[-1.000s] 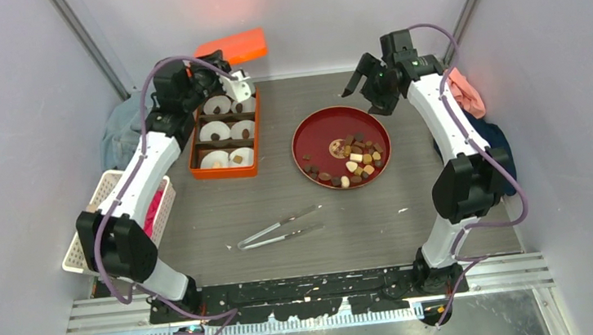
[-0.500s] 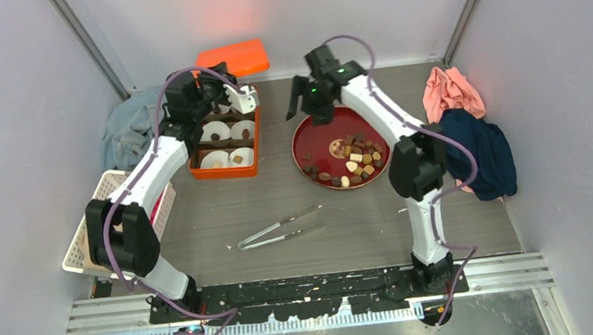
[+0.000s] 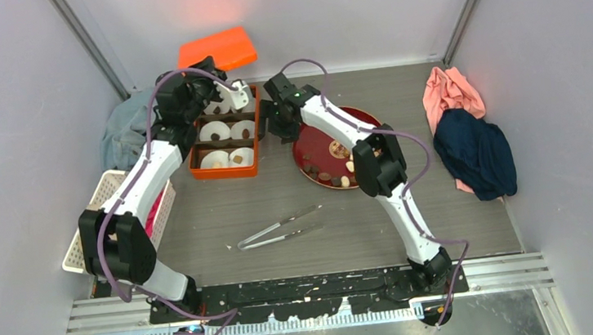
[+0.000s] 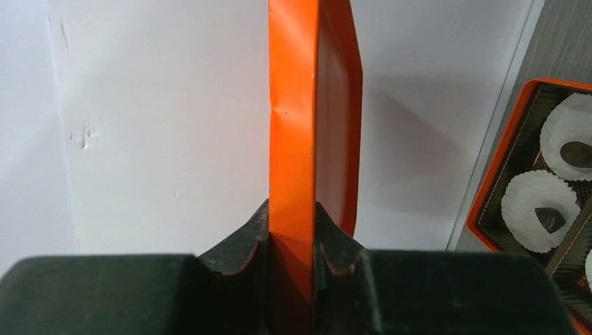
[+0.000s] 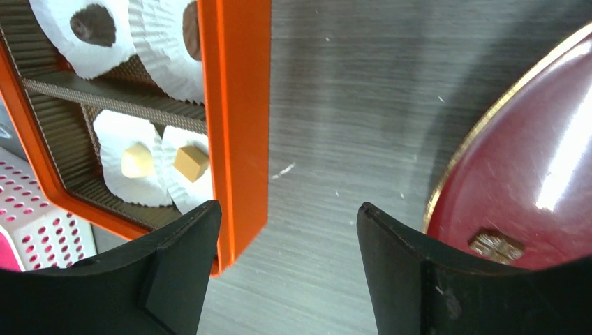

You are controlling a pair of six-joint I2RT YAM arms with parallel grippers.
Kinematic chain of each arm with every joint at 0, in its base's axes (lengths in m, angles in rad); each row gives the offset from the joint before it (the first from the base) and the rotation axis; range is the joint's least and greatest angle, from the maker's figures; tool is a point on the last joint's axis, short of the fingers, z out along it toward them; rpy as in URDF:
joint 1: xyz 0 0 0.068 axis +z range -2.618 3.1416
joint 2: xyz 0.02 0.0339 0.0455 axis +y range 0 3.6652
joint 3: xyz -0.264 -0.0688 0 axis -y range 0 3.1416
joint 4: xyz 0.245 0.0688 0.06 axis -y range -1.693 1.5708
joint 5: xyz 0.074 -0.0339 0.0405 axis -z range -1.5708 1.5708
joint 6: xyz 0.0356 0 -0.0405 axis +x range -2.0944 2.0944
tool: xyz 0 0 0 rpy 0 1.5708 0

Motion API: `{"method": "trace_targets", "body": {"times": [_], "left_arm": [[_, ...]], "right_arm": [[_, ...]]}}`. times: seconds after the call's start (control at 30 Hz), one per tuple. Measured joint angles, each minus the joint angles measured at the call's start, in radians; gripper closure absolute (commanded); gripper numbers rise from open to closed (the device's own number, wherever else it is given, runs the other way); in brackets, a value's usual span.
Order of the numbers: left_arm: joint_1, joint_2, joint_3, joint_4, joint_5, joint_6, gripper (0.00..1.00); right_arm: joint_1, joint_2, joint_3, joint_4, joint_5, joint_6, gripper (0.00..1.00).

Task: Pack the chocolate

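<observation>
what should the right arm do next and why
Probably nudge the right gripper sideways until its open jaws straddle the wall of the box that faces the plate, to steady it. The left gripper already clamps the lid, raised by the back wall, and the cups in view hold chocolates, so closing the box looks next.

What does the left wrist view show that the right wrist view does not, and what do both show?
Left wrist only: the flat orange plastic lid clamped in the left gripper, before a white wall. Right wrist only: the round dark red plate, the white perforated basket, cream and tan square chocolates, the open right gripper. Both: the orange compartment box with white fluted paper cups holding dark chocolates.
</observation>
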Motion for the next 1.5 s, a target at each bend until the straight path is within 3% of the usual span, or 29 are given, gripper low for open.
{"method": "trace_targets", "body": {"times": [0.3, 0.43, 0.77, 1.1, 1.33, 1.5], "left_arm": [[0.028, 0.0, 0.0, 0.003, 0.009, -0.04, 1.0], [0.047, 0.0, 0.0, 0.004, 0.009, -0.053, 1.0], [0.055, -0.003, 0.0, 0.005, 0.013, -0.064, 1.0], [0.055, -0.006, -0.004, 0.01, 0.037, -0.085, 1.0], [0.055, -0.015, -0.059, 0.028, 0.064, -0.098, 1.0], [0.055, -0.018, -0.092, 0.028, 0.076, -0.109, 1.0]], "right_arm": [[0.053, 0.093, 0.064, 0.093, 0.064, 0.047, 0.25], [0.077, 0.112, 0.064, 0.113, 0.071, 0.061, 0.34], [0.094, 0.112, 0.016, 0.16, 0.102, 0.07, 0.68], [0.094, 0.064, -0.06, 0.172, 0.156, 0.049, 0.84], [0.086, -0.019, -0.177, 0.143, 0.189, -0.007, 0.83], [0.065, -0.053, -0.222, 0.133, 0.174, -0.047, 0.44]]}}
